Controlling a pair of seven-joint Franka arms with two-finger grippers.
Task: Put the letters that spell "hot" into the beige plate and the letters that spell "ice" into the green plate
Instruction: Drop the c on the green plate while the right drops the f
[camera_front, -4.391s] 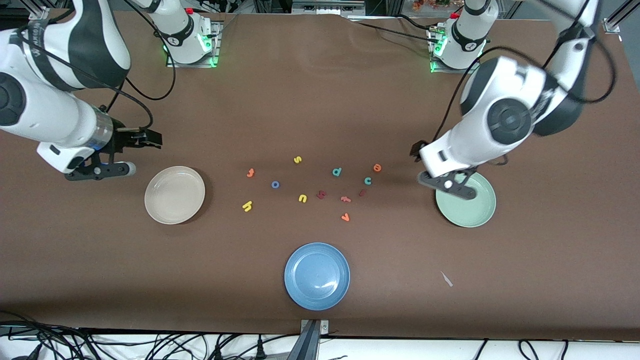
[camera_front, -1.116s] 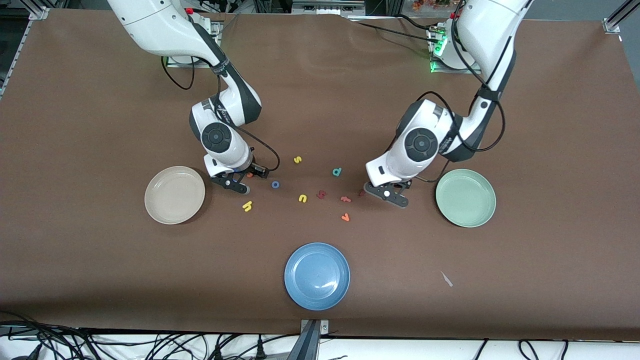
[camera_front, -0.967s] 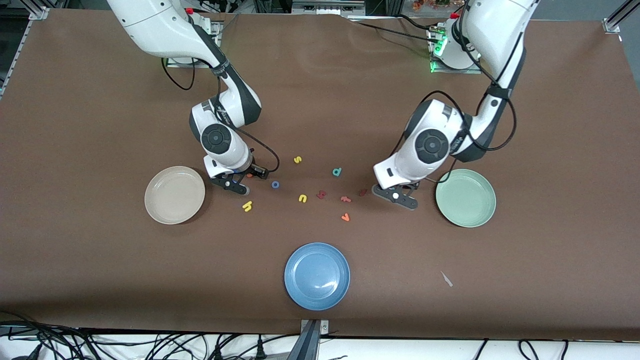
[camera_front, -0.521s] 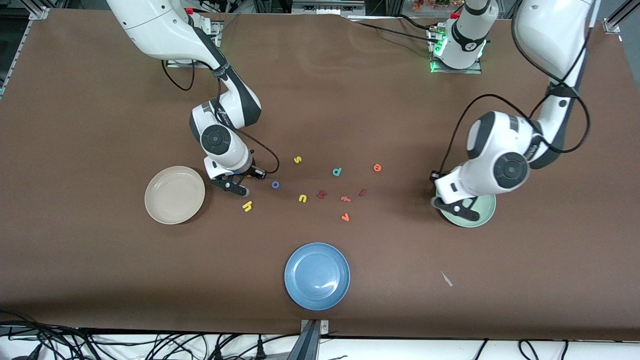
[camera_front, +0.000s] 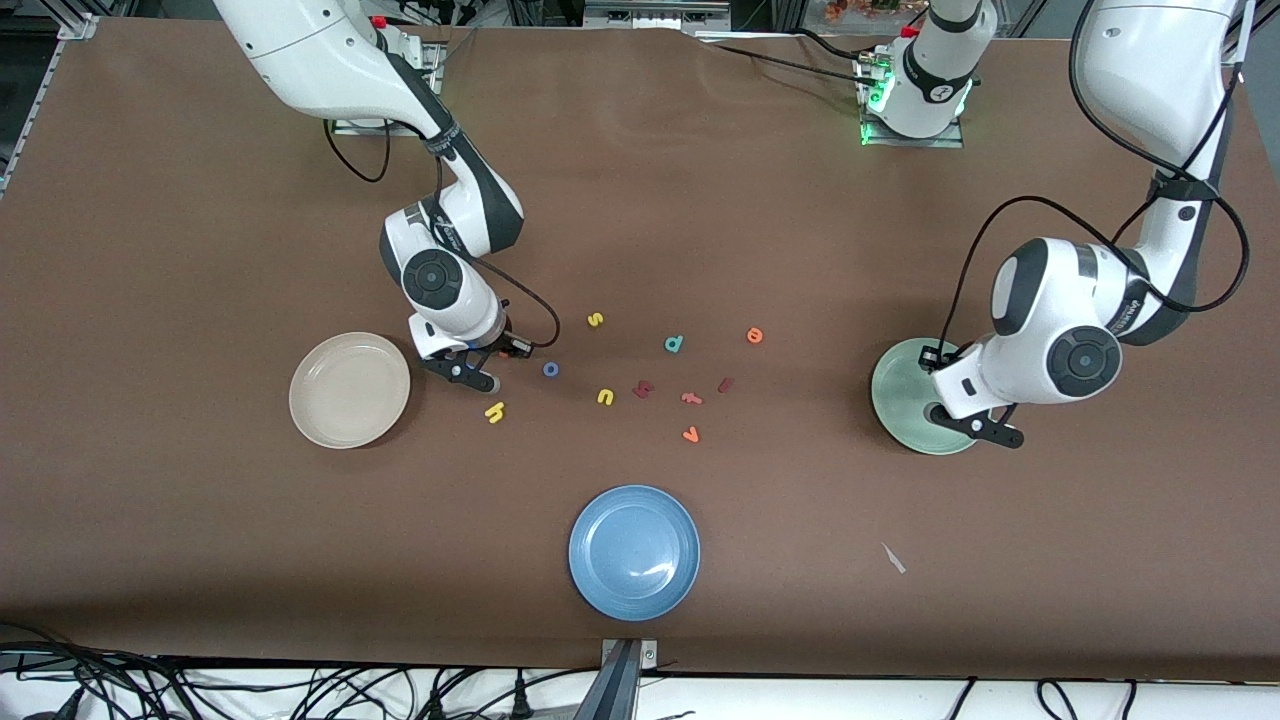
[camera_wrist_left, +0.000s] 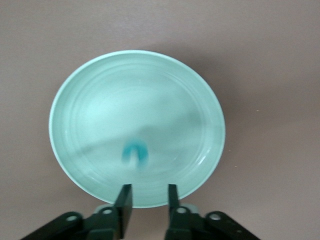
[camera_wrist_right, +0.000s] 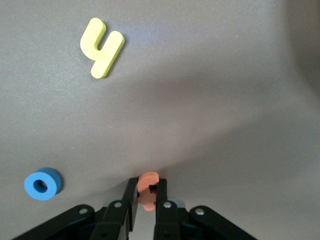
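My right gripper (camera_front: 470, 372) is low on the table beside the beige plate (camera_front: 349, 390), shut on the orange "t" (camera_wrist_right: 148, 192). The yellow "h" (camera_front: 494, 411) and the blue "o" (camera_front: 550, 369) lie close by on the table. My left gripper (camera_front: 978, 428) hangs open over the rim of the green plate (camera_front: 900, 395), with nothing between its fingers (camera_wrist_left: 124, 200). In the left wrist view, the teal "c" (camera_wrist_left: 135, 152) shows blurred inside the green plate (camera_wrist_left: 100, 100). The orange "e" (camera_front: 755, 335) and the dark red "i" (camera_front: 726, 384) lie on the table mid-way along.
Other letters lie in the middle: a yellow "s" (camera_front: 595, 319), a yellow "u" (camera_front: 605, 397), a teal "d" (camera_front: 675, 344), a chunky dark red letter (camera_front: 643, 388), a salmon "t" (camera_front: 691, 398) and an orange "v" (camera_front: 690, 434). A blue plate (camera_front: 634, 552) sits nearer the front camera.
My left arm swung from the letters to the green plate and opened; the teal "c" now shows in the plate. My right gripper shut on the orange "t".
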